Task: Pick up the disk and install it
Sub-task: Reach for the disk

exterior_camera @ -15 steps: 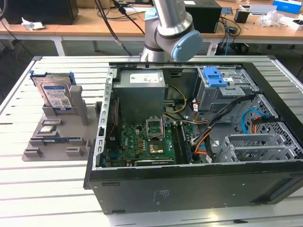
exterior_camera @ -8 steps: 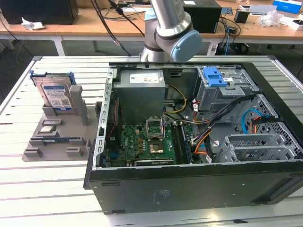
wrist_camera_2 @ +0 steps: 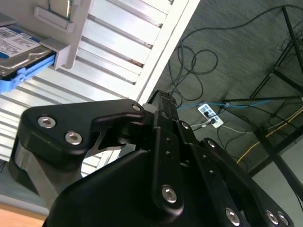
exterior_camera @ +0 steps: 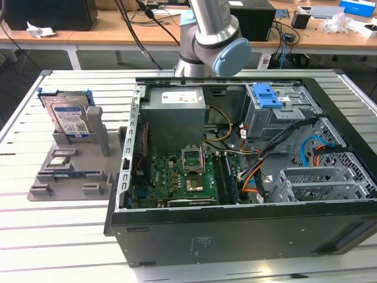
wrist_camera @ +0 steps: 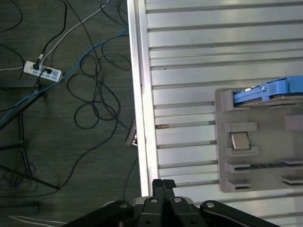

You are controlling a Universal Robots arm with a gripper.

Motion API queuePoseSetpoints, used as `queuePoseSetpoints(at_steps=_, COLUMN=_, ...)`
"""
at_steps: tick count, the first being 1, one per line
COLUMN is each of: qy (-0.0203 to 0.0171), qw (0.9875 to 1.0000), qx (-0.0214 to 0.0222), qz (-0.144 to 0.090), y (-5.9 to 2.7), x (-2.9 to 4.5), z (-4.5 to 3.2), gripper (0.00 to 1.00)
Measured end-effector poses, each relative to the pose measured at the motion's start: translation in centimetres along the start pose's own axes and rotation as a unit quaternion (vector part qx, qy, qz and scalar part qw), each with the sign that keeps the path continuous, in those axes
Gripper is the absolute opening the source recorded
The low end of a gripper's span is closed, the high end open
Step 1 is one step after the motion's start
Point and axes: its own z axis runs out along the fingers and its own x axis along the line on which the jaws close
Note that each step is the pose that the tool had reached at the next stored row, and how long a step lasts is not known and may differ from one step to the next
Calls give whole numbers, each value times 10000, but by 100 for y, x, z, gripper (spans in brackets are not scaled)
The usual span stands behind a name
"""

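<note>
"One flat silver rectangular disk [exterior_camera: 69, 121] in a blue plastic frame. It stands on edge in the grey plastic holder [exterior_camera: 97, 135] on the slatted metal tabletop [exterior_camera: 53, 236], at the exterior view's left of the open black computer case [exterior_camera: 235, 236]."
"Any writing?"
"A blue-and-white label, but the print is too small to read."
"And the black claw [wrist_camera: 163, 183]?"
"Fingers pressed together with nothing between them, by the tabletop's edge, well apart from the disk."

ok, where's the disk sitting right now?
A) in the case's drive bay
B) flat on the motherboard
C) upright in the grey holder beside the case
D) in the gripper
C: the disk stands upright in a slot of the grey holder, on the exterior view's left of the open computer case.
</note>
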Motion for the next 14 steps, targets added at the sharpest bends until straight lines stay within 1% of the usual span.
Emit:
queuePoseSetpoints(at_steps=1, qy=7, qw=10000, qx=1, qz=0, y=3, x=-43, z=0, gripper=11)
queuePoseSetpoints(at_steps=2, qy=21, qw=10000, qx=2, qz=1, y=10, x=-129, z=4, gripper=11)
queuePoseSetpoints(at_steps=4, qy=37, qw=10000, qx=4, qz=2, y=17, x=-227, z=9, gripper=11)
queuePoseSetpoints(at_steps=5, qy=52, qw=10000, qx=5, qz=2, y=23, x=-309, z=13, gripper=11)
queuePoseSetpoints(at_steps=7, qy=71, qw=10000, qx=7, qz=3, y=29, x=-400, z=18, gripper=11)
queuePoseSetpoints(at_steps=8, qy=91, qw=10000, qx=8, qz=4, y=36, x=-488, z=24, gripper=11)
queuePoseSetpoints(at_steps=10, qy=114, qw=9999, qx=10, qz=5, y=43, x=-581, z=32, gripper=11)
queuePoseSetpoints(at_steps=12, qy=146, qw=9999, qx=13, qz=5, y=50, x=-694, z=40, gripper=11)
queuePoseSetpoints(at_steps=14, qy=182, qw=9998, qx=15, qz=8, y=63, x=-860, z=51, gripper=11)
